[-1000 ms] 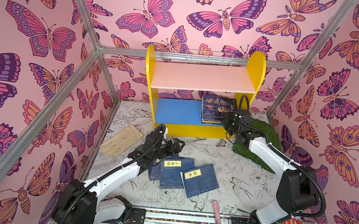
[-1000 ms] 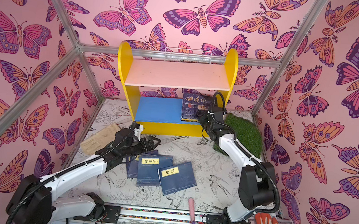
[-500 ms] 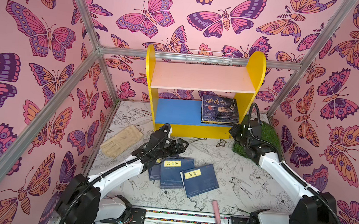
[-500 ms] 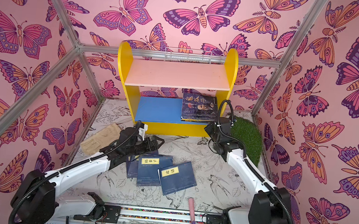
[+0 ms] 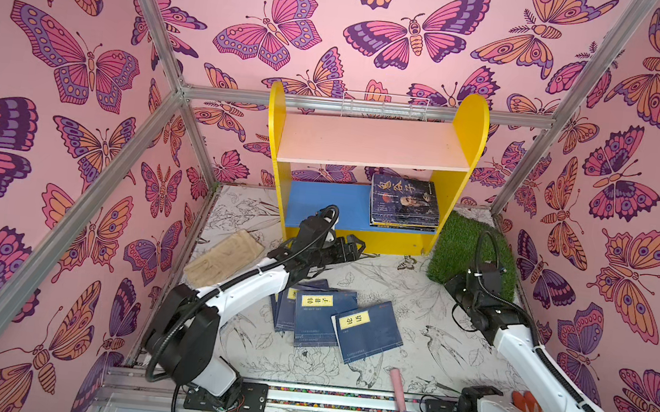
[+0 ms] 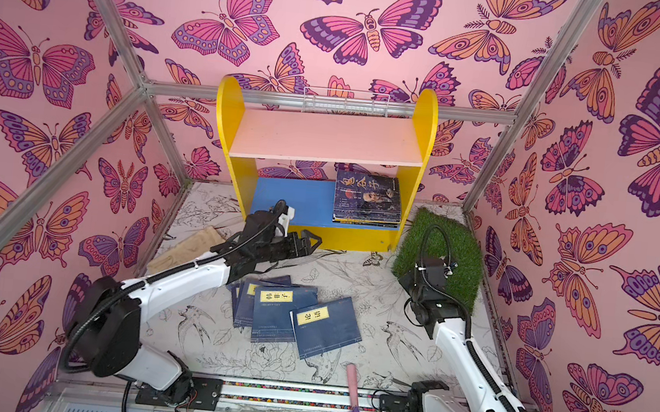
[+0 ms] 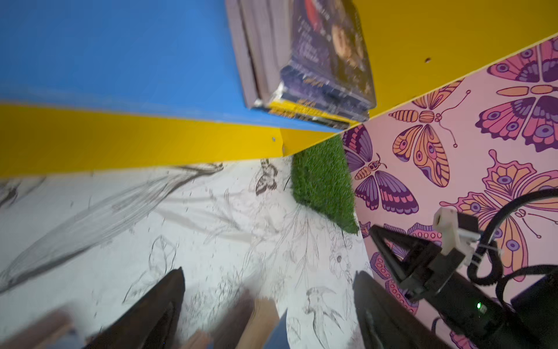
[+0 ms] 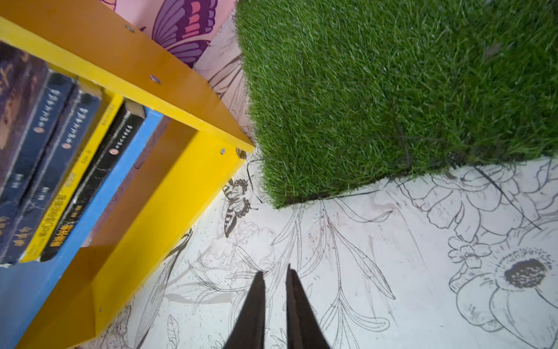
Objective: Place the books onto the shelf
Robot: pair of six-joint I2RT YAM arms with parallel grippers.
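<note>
Your left gripper [image 7: 270,272]: jaws spread wide, empty, low before shelf [image 5: 373,140], centre frame in both top views. Your right gripper [image 8: 274,270]: jaws barely parted, nothing between, over floor [image 8: 392,256] near grass mat [image 5: 462,242], centre right. Stacked books [image 5: 404,202] lie flat on blue lower board [image 5: 320,202], right end. Navy books [image 5: 324,319] fanned on floor, lower centre.

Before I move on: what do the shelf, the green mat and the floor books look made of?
Shelf: painted board, likely wood composite, matte; flat cut panels, screw heads. Green mat: artificial turf, probably plastic; dense upright blades. Floor books: paper, thin soft matte covers, yellow labels.
</note>
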